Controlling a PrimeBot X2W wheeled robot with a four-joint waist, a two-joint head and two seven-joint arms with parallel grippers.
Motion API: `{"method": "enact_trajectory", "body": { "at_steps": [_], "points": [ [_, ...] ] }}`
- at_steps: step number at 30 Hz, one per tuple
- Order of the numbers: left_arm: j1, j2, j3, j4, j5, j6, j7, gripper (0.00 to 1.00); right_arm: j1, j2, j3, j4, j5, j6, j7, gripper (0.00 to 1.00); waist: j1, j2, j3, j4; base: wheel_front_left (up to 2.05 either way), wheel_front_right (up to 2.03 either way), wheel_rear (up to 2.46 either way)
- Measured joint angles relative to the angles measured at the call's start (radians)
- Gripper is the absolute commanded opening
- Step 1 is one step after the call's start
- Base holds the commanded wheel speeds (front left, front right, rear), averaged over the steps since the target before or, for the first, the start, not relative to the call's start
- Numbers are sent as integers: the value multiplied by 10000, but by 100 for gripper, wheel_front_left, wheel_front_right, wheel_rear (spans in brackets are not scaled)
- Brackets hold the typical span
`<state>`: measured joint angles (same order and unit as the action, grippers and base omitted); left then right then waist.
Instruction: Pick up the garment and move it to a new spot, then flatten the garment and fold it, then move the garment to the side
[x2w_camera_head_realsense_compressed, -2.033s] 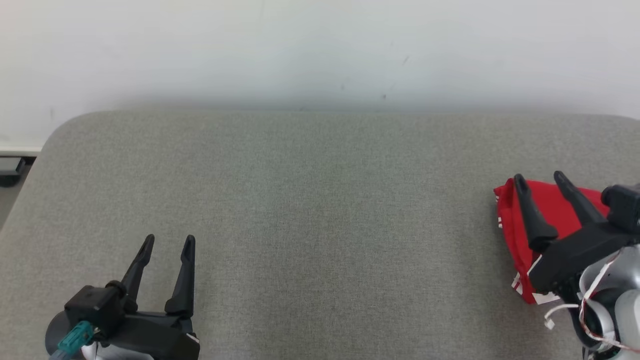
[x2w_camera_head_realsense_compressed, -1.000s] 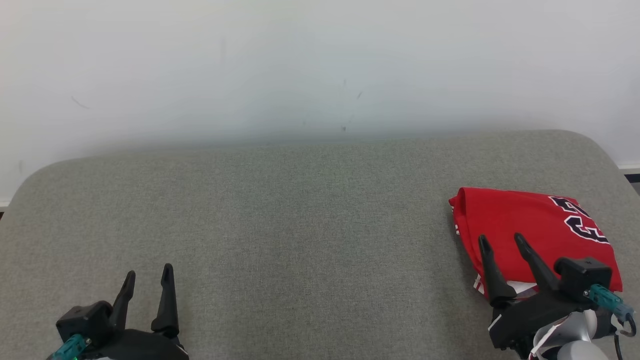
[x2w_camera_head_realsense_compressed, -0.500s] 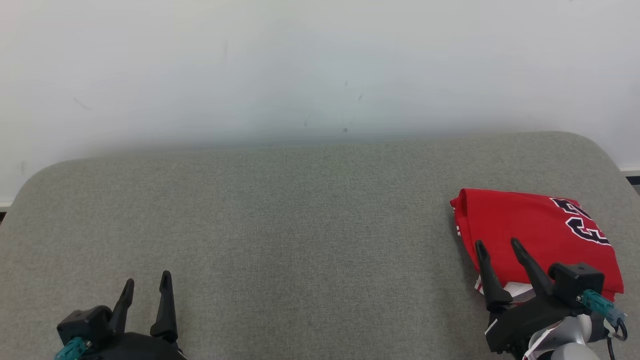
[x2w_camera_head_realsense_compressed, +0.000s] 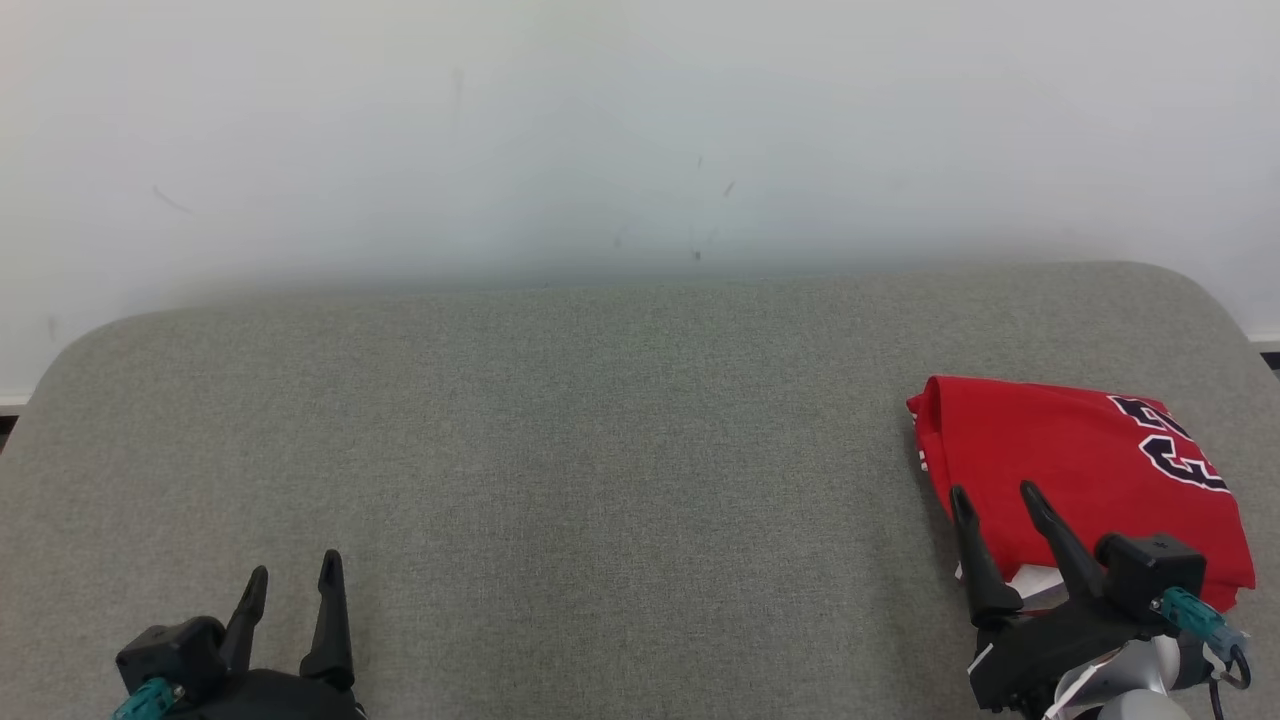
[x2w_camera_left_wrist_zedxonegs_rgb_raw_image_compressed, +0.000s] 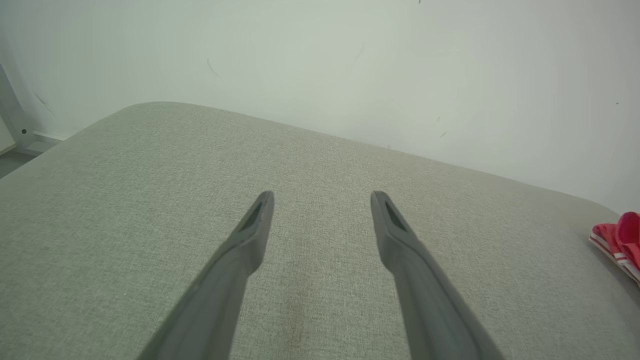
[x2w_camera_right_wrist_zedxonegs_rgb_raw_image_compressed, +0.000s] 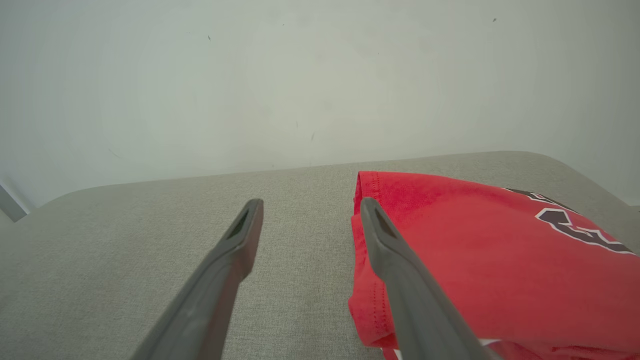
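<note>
1. The red jersey (x2w_camera_head_realsense_compressed: 1060, 450) lies folded just ahead of the right gripper (x2w_camera_head_realsense_compressed: 992, 490), whose jaws are wide and empty.
2. The left gripper (x2w_camera_head_realsense_compressed: 295, 563) is wide and empty, with the jersey well apart to its right.
3. This is likely the final step, the sideways placement. The next move calls for backing clear without snagging cloth.

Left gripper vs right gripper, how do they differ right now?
Left gripper sits lower left over the bare grey surface; right gripper sits lower right at the near edge of the red garment. Left gripper's fingers point almost straight up the head view; right gripper's lean leftward. Shared: both open, neither holding anything.
</note>
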<state>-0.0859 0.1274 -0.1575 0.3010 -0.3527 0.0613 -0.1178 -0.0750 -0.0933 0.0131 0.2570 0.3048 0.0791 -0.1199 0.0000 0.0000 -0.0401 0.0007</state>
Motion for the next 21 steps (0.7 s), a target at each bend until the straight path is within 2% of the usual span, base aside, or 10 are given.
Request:
{"method": "enact_trajectory", "body": {
  "at_steps": [3, 4, 11, 21],
  "points": [
    [-1, 13, 0, 31, 0, 0, 0, 100, -17, 2, 0, 23, 0, 0, -52, 100, 0, 0, 6, 5, 0, 0, 0],
    [5, 0, -2, 82, 6, 2, 2, 0, 15, 10, -2, 58, 0, 0, -36, 0, 0, 0, 7, 6, 0, 0, 0],
    [429, -194, -54, 568, -31, -6, 94, 0, 578, 136, 12, 604, 59, 0, 56, 0, 0, 0, 12, 8, 0, 0, 0],
    [403, -259, 251, 606, -1296, -188, 347, 0, 462, 151, -199, 671, 1352, 2, 326, 0, 0, 0, 51, 6, 0, 0, 0]
  ]
}}
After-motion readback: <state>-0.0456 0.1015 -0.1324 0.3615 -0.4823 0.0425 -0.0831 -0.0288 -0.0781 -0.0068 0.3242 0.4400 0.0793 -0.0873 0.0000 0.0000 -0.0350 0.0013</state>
